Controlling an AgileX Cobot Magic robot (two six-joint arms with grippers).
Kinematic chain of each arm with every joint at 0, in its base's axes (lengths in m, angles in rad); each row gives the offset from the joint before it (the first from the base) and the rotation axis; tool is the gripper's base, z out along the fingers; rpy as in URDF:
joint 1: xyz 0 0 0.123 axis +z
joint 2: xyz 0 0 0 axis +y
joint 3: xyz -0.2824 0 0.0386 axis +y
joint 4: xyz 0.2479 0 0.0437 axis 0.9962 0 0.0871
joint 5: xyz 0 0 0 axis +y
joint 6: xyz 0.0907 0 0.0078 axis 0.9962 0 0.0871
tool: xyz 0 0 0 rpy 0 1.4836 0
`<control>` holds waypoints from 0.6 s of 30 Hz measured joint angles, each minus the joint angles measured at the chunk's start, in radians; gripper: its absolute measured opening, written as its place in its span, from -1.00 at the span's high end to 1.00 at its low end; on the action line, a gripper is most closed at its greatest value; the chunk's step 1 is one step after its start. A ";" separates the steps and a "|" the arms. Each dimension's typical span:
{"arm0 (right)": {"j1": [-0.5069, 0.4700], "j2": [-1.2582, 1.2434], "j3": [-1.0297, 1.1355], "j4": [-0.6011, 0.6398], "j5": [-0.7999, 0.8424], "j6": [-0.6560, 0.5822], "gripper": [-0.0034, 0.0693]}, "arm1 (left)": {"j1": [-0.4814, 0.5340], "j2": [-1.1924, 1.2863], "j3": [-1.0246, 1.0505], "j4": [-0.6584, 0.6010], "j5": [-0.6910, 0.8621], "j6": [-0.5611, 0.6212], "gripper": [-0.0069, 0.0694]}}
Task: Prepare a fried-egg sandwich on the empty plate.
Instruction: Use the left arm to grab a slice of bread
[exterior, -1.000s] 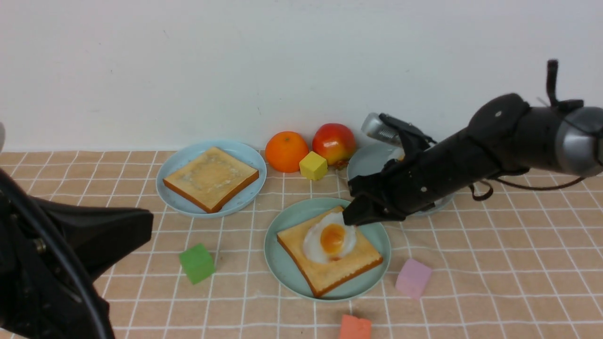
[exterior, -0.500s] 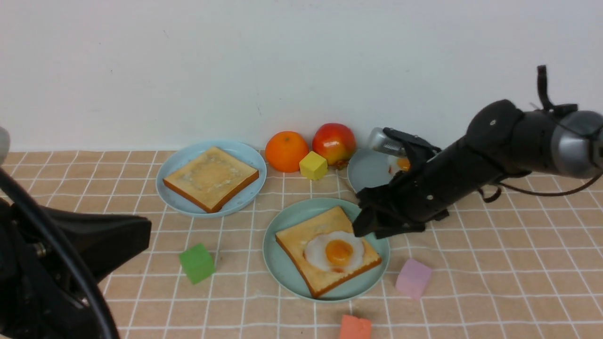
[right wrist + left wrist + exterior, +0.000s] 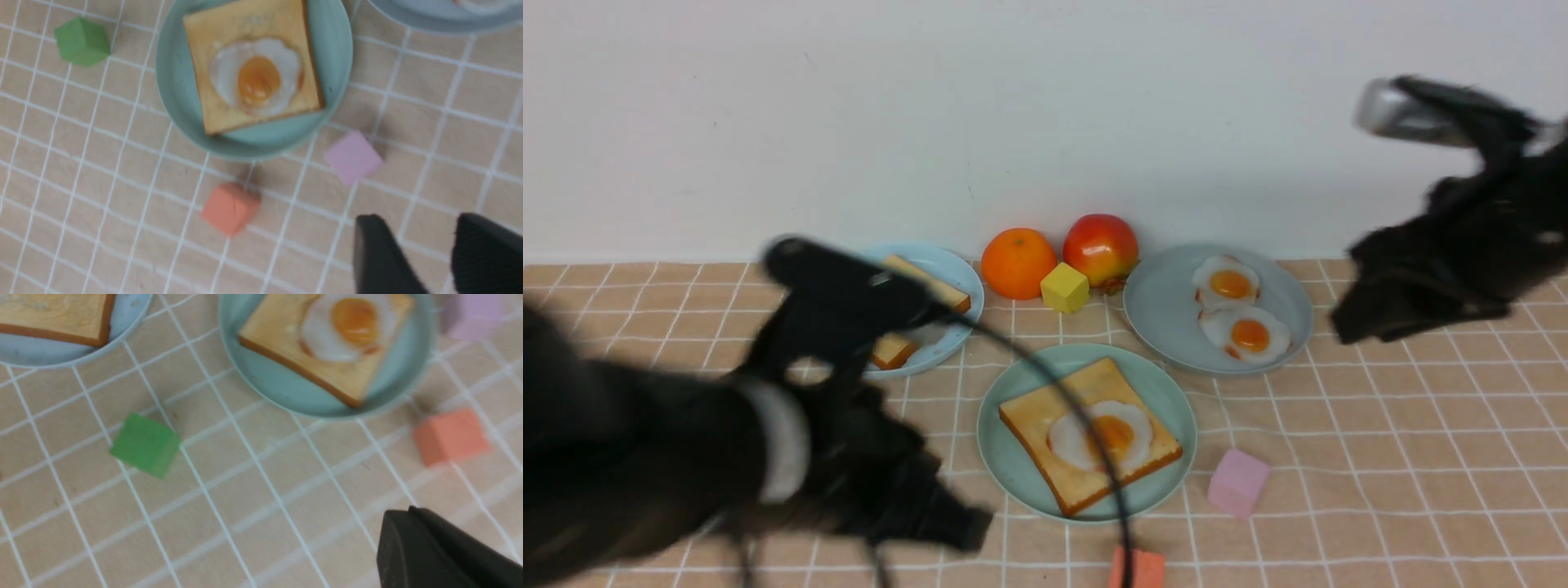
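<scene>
The mint-green plate (image 3: 1005, 465) sits in the middle of the cloth. On it lies one toast slice (image 3: 1029, 416) with a fried egg (image 3: 1066, 437) on top. They also show in the left wrist view (image 3: 278, 330) and in the right wrist view (image 3: 255, 77). The second toast slice (image 3: 931, 286) lies on the pale blue plate (image 3: 968, 282) at the back left, partly hidden by my left arm. My left gripper (image 3: 968, 523) is shut and empty, raised over the cloth at the front left of the mint plate. My right gripper (image 3: 1347, 331) is open and empty, raised at the far right.
A grey-blue plate (image 3: 1168, 310) with two more eggs stands at the back right. An orange (image 3: 1018, 263), an apple (image 3: 1101, 249) and a yellow cube (image 3: 1065, 287) sit by the wall. A green cube (image 3: 145, 445), an orange cube (image 3: 1139, 569) and a pink cube (image 3: 1237, 482) lie around the mint plate.
My right gripper has left the egg on the toast and pulled back up and to the right. My left arm has swung forward and inward, now covering part of the pale blue plate.
</scene>
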 joint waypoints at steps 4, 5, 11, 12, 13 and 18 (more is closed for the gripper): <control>0.000 -0.161 0.118 -0.030 0.007 0.019 0.46 | 0.145 0.153 -0.124 -0.057 -0.006 0.124 0.85; 0.000 -0.195 0.146 -0.030 0.006 0.020 0.48 | 0.180 0.175 -0.144 -0.079 -0.006 0.150 0.85; 0.000 -0.385 0.286 -0.019 -0.006 0.020 0.51 | 0.363 0.375 -0.316 -0.206 -0.007 0.363 0.85; 0.000 -0.438 0.311 -0.019 -0.007 0.020 0.51 | 0.399 0.447 -0.365 -0.215 -0.011 0.437 0.84; 0.000 -0.455 0.318 -0.020 -0.007 0.020 0.51 | 0.406 0.478 -0.389 -0.214 -0.014 0.475 0.82; 0.000 -0.513 0.322 -0.028 -0.015 0.020 0.49 | 0.412 0.606 -0.465 -0.176 -0.021 0.569 0.56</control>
